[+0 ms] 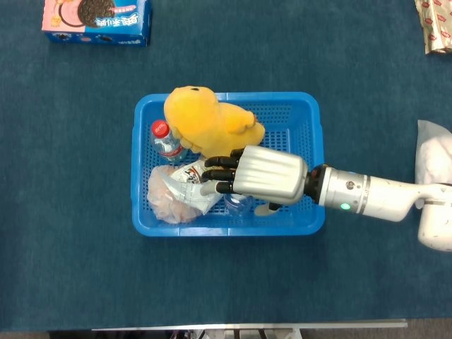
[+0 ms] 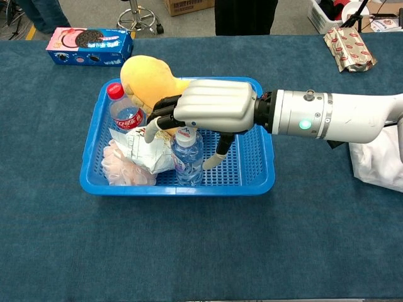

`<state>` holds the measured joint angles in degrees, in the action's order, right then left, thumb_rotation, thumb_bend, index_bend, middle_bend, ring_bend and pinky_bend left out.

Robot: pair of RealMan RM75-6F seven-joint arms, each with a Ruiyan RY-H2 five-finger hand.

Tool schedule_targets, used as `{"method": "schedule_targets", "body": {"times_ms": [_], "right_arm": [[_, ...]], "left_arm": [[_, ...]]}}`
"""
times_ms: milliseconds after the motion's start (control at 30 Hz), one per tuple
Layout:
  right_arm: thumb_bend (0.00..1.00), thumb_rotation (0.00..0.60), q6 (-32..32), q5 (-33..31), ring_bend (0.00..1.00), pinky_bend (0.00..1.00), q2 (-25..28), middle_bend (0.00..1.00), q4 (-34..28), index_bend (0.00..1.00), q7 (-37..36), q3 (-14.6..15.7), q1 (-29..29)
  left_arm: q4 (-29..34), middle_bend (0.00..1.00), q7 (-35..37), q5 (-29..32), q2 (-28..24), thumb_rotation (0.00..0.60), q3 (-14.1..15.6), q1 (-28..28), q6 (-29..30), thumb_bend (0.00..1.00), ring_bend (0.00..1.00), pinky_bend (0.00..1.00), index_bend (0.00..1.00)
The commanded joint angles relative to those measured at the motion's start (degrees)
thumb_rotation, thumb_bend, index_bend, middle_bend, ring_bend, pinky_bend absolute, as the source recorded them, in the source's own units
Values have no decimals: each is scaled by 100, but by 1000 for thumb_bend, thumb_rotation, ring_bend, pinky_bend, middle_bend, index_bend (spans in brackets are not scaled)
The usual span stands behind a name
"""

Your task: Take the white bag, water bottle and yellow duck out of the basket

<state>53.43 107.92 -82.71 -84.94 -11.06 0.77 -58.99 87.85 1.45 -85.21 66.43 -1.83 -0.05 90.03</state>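
Note:
A blue basket holds a yellow plush duck, a red-capped bottle, a white-capped water bottle and a white printed snack bag. My right hand hangs low over the white-capped bottle. Its fingers are spread, with the thumb down to the right of the bottle and the other fingers over the snack bag. It grips nothing. My left hand is out of sight.
A pinkish mesh bundle fills the basket's front left corner. A white plastic bag lies on the cloth at the right edge. A cookie box sits far left, a foil pack far right.

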Motion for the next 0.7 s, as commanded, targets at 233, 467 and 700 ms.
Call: {"method": "schedule_targets", "body": {"times_ms": [233, 467, 700], "right_arm": [[0, 600, 8, -88, 275, 572, -121, 343, 170, 352, -205, 111, -66], [0, 600, 32, -151, 350, 618, -183, 413, 275, 438, -268, 169, -80], [0, 600, 95, -219, 452, 665, -222, 510, 339, 565, -241, 186, -60]], "left_arm": [[-36, 344, 54, -1, -1, 600, 4, 38, 19, 170, 250, 457, 492], [-39, 344, 55, -4, -1, 600, 6, 54, 17, 169, 251, 456, 492], [-34, 344, 52, -3, -1, 600, 0, 61, 11, 170, 251, 457, 492]]}}
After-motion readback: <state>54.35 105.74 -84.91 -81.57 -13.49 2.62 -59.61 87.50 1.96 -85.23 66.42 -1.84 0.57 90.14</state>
